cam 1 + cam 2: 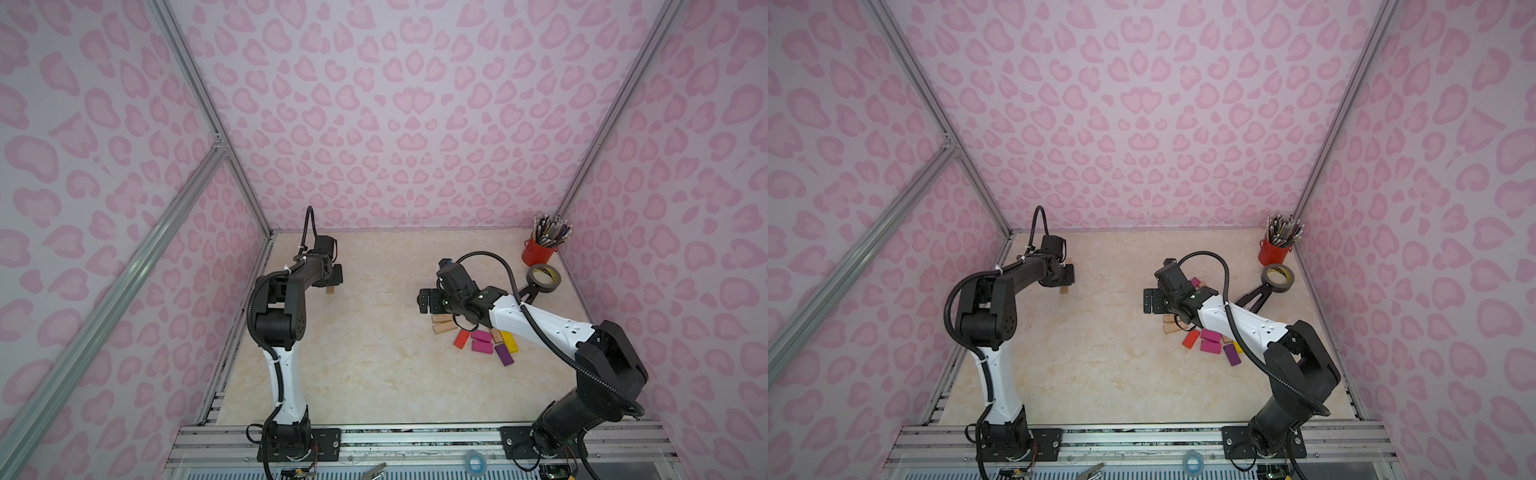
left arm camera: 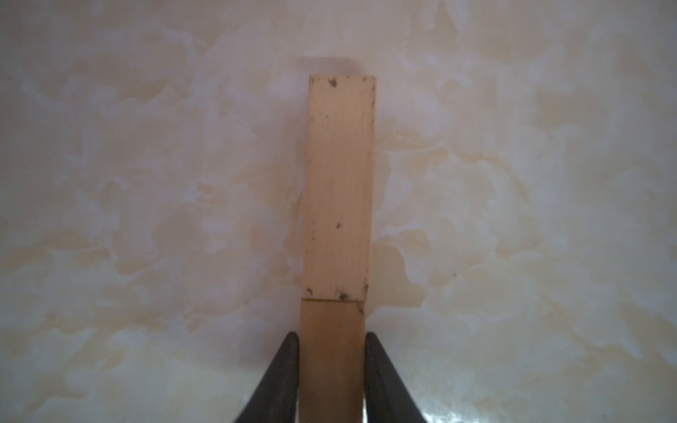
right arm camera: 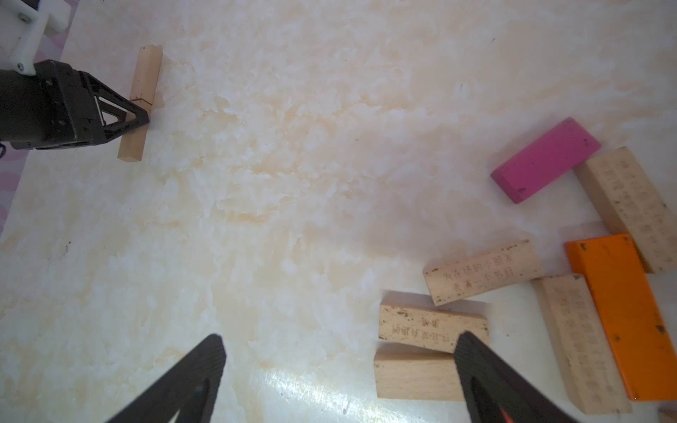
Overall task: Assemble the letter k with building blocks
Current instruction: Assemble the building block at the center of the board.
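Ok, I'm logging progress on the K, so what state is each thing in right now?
left gripper: shut on held block.
held block: gripped, end to end with laid block.
laid block: ungripped.
right gripper: open, empty.
block pile: loose, scattered.
red cup: upright.
tape roll: lying flat.

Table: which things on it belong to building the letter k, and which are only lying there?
For the job: held plain block in the left hand; second plain block end to end with it; printed block; magenta block; orange block; purple block; yellow block.
Only lying there: red cup of pencils; grey tape roll.
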Controlling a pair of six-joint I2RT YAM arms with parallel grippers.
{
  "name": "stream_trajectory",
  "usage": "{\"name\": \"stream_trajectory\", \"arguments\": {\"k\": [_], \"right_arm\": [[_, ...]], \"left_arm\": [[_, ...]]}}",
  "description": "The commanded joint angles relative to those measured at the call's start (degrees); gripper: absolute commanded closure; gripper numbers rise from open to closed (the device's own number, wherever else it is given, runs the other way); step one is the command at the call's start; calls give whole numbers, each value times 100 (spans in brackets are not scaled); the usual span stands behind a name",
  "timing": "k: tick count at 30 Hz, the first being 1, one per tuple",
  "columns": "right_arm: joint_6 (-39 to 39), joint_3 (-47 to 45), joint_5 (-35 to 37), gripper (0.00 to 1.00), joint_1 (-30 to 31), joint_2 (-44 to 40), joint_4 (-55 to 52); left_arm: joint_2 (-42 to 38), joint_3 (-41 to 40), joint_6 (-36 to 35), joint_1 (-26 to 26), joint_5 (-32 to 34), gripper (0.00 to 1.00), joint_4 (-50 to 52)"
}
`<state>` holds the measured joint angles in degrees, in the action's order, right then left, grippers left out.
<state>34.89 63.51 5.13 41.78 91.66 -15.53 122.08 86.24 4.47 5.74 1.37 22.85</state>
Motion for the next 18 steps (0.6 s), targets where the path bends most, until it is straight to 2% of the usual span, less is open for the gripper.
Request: {"name": "stream_trajectory", "arguments": {"k": [1,18], "right_arm": [[18,22,5,1,7,31,-44],[26,-4,49,1,-10,-48,-40]], "left_arm": [[43,82,27,6,-46,67,6],[-133,54,157,-11,121,61,38]]}}
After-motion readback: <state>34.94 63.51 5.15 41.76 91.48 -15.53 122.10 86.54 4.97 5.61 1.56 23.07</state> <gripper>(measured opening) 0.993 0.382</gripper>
